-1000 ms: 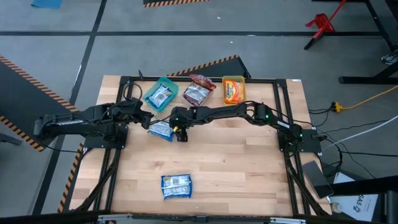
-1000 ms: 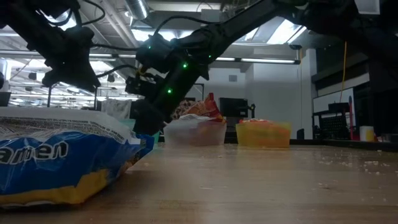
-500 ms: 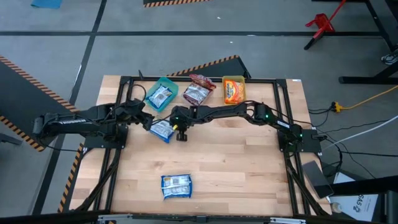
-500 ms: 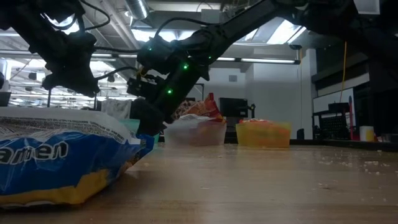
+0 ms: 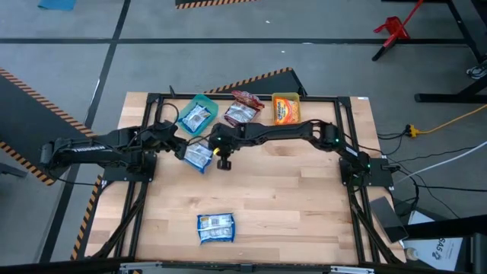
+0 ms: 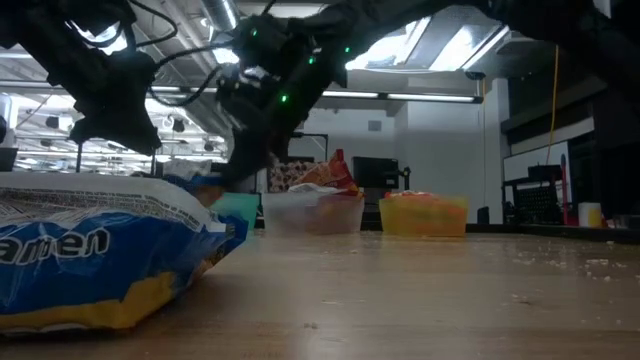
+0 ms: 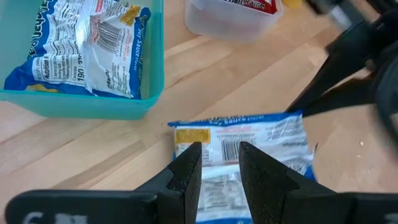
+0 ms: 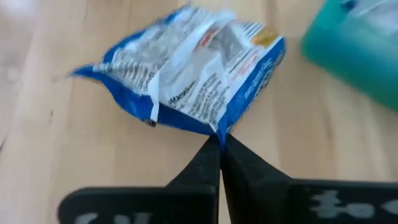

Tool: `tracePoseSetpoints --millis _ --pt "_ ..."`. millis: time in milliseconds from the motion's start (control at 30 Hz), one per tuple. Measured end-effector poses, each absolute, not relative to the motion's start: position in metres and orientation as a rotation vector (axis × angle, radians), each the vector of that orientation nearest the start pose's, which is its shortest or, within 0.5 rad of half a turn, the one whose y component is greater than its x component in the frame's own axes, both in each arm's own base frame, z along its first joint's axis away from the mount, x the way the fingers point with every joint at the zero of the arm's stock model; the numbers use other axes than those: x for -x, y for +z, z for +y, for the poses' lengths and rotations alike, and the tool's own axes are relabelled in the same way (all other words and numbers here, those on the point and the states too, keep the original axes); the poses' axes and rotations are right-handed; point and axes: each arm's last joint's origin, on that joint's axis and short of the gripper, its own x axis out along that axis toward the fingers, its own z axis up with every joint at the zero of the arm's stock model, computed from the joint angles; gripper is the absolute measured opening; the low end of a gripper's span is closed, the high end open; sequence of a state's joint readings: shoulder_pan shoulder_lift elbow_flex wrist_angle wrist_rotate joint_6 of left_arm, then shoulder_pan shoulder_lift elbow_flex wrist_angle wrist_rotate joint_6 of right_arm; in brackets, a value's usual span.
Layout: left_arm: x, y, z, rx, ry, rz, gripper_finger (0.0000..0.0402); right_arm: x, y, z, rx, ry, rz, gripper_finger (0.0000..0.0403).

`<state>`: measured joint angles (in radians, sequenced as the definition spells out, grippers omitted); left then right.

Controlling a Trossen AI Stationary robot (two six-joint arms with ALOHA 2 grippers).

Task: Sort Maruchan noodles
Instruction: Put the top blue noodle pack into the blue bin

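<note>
A blue Maruchan noodle packet [image 8: 186,68] [image 5: 198,155] hangs at the table's middle, between my two grippers. My right gripper [image 8: 220,142] is shut on it, reaching in from the right [image 5: 212,153]. My left gripper [image 7: 219,163] is open and hovers just over the same packet [image 7: 249,140]; I cannot tell whether it touches. A second blue packet [image 5: 216,227] lies flat near the front edge and fills the low view's left [image 6: 100,250]. A green bin [image 5: 196,116] holds one blue packet. My right gripper pinches the blue packet's sealed edge [image 8: 217,129], near a corner, between its two fingertips. The fingers slant down from the table's right side. The held edge is raised and the packet tilts away from the fingers; whether its far end touches the wood I cannot tell.
Three bins stand in a row at the far edge: the green one, a clear one [image 5: 242,113] with red packets, and a yellow one [image 5: 285,109] with an orange packet. Bare wood lies between the arms and the front packet.
My right gripper has risen, and the blue packet has come up off the wood with it and shifted slightly toward the far edge.
</note>
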<state>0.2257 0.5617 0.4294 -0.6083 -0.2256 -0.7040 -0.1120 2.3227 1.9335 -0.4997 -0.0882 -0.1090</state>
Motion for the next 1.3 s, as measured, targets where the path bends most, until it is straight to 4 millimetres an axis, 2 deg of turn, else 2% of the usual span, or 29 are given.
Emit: tracePoseSetpoints --millis 433,600,800,967,1133,1300 --pt "-0.118 0.212 0.034 0.657 0.644 0.5 0.0101 -0.488 0.248 -0.058 0.124 -0.032 0.8 0.0" --pt "-0.119 0.212 0.034 0.652 0.639 0.492 0.0101 -0.484 0.261 -0.068 0.136 -0.074 0.769 0.0" --pt "-0.119 0.212 0.032 0.677 0.597 0.506 0.0101 -0.485 0.253 -0.076 0.087 -0.013 0.784 0.0017" --pt "-0.123 0.208 0.03 0.681 0.569 0.548 0.0101 -0.489 0.224 -0.07 0.047 0.067 0.872 0.0097" --pt "-0.129 0.182 0.02 0.688 0.55 0.678 0.01 -0.494 0.208 -0.07 0.003 0.065 0.9 0.0191" --pt "-0.132 0.156 0.01 0.693 0.571 0.731 0.0089 -0.494 0.204 -0.071 -0.011 0.066 0.911 0.0235"
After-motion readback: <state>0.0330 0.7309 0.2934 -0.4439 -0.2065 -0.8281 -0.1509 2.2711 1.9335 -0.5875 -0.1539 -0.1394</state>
